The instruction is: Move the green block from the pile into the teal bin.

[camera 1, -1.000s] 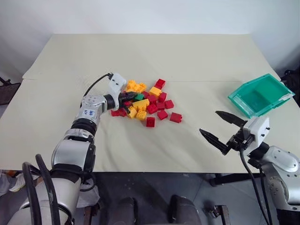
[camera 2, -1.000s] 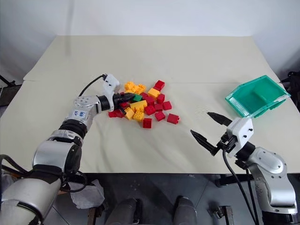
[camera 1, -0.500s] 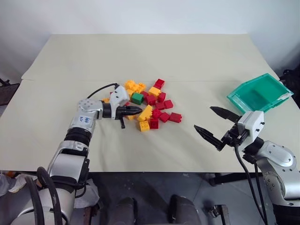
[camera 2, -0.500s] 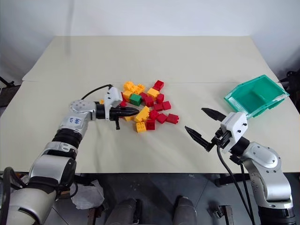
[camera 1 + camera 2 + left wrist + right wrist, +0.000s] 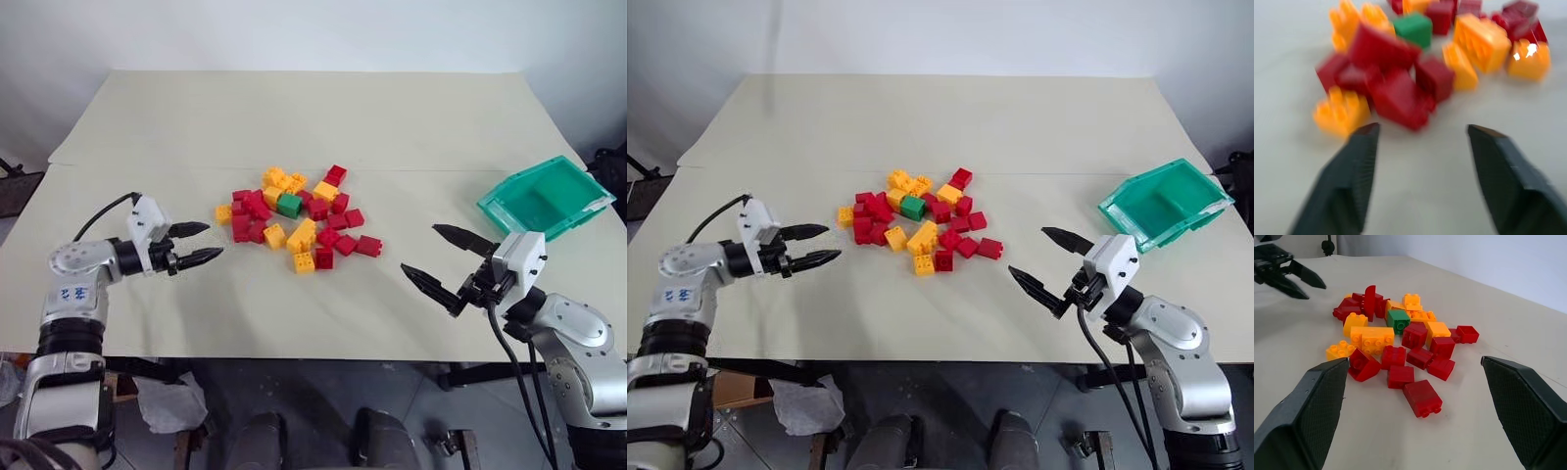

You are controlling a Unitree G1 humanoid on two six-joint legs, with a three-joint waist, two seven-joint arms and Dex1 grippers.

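Mid-tabletop: green block [image 5: 288, 205] sits in pile [image 5: 294, 220], untouched.
We'd pinch its flat sides; light, rigid, slick. L gripper [image 5: 196, 245] & R gripper [image 5: 443, 259] wide, empty.

Silver-grey jointed arms, white wrist housings, black cables, black tapered fingers on each gripper [image 5: 194, 245]

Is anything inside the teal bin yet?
The teal bin looks empty where its inside shows; its near wall hides part of the bottom. The green block sits among the pile.
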